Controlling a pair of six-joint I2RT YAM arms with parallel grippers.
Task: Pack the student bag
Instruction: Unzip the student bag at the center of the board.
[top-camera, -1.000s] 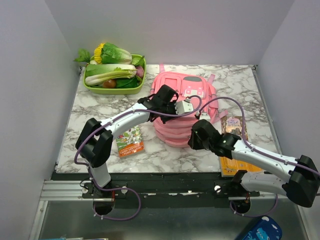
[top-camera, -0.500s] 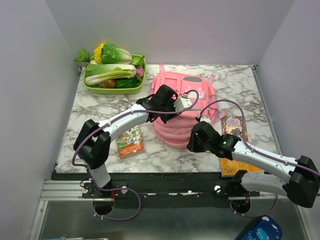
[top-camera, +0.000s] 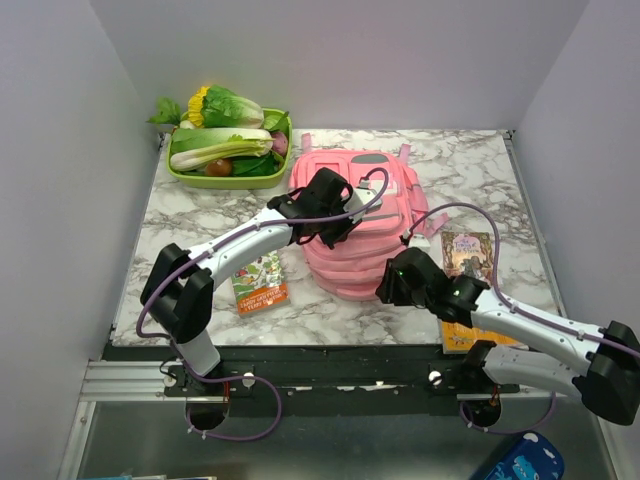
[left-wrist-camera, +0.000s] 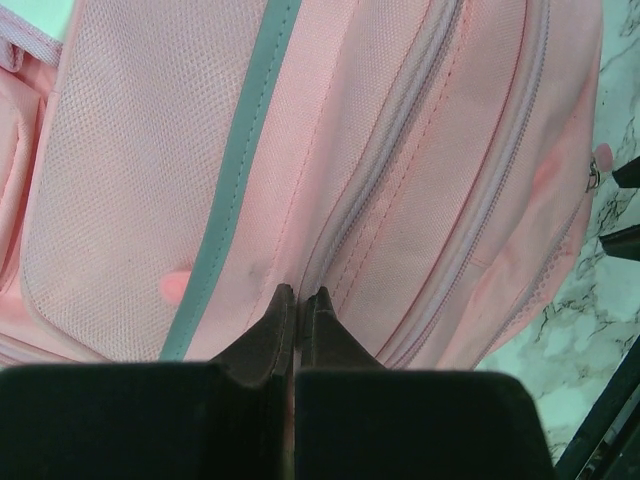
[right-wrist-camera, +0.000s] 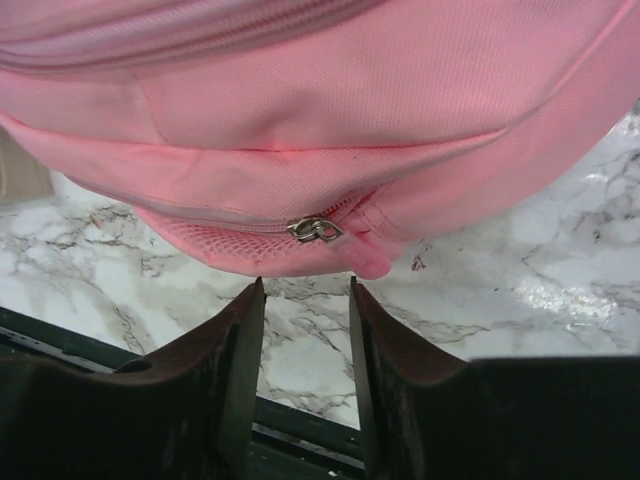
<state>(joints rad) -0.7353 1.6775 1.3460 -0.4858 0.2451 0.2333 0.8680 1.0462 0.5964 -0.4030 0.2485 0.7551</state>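
pink bag (top-camera: 350, 262) flat on the marble desk (top-camera: 190, 205), about the middle, zip pockets facing up. left pincer (left-wrist-camera: 297, 292) on top of the bag, closed tight, tips pressed into the cloth right beside a zip line, next to a grey-green stripe (left-wrist-camera: 235, 170). any cloth nipped between the tips or not: cannot tell. right pincer (right-wrist-camera: 305, 283) low at the bag's near edge, just above the desk, parted to a middling gap, holding nothing. metal zip pull (right-wrist-camera: 315, 229) just ahead of those tips, hanging at the bag's lower seam, untouched. green tray (top-camera: 215, 184) of leafy vegetables at the far left corner of the desk, near the bag's far left corner. small picture booklet (top-camera: 260, 283) left of the bag, beside the left arm. another book (top-camera: 465, 252) just right of the bag, and an orange one (top-camera: 458, 338) nearer the desk's front edge, partly under the right arm.
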